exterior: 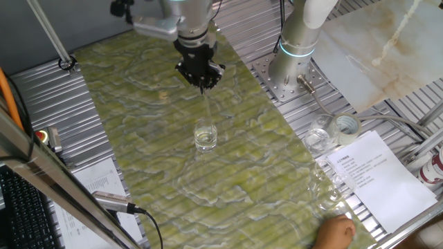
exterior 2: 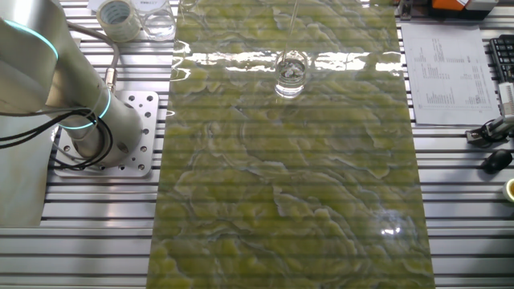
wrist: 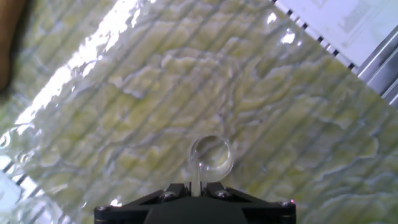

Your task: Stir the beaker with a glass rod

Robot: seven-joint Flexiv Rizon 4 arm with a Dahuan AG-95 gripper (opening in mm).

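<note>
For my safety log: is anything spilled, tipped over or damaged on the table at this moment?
Nothing stands out. The beaker stands upright on the green mat, with no puddle visible around it. The glass rod hangs from the end effector into the beaker, looking unbroken.

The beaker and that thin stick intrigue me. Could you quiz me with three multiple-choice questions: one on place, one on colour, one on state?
1. Where does the beaker stand?
A. on the green mat
B. on the printed sheet
C. on the bare metal slats

2. What colour is the mat?
A. blue
B. yellow-green
C. red

3. How is the glass rod held?
A. lying flat
B. leaning on the tape roll
C. hanging down from the end effector

Answers: 1 A, mat surrounds it in both fixed views; 2 B, marbled yellow-green; 3 C, it runs from the shut fingers down to the beaker.
</note>
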